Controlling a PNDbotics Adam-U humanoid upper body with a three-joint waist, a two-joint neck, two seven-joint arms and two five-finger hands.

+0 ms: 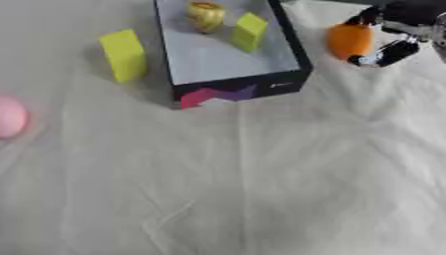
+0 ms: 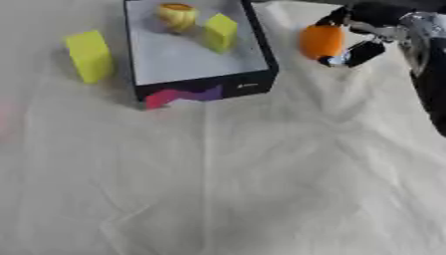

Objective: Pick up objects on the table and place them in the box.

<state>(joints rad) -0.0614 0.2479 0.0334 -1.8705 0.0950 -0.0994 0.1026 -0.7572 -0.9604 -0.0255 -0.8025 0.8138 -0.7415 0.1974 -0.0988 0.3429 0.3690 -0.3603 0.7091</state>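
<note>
Left eye view shows our right hand (image 1: pixel 390 35) clasping the orange object (image 1: pixel 349 41) beside the box (image 1: pixel 296 52), ready to drop it in.

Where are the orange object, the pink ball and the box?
orange object (image 1: pixel 348 41), left eye view, its middle.
pink ball (image 1: pixel 10 117), left eye view, its visible part.
box (image 1: pixel 248 89), left eye view, its front wall.

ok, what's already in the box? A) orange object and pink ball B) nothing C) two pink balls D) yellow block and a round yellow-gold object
D: inside the box lie a yellow block and a round yellow-gold object; the orange object sits in the right hand beside it.
</note>
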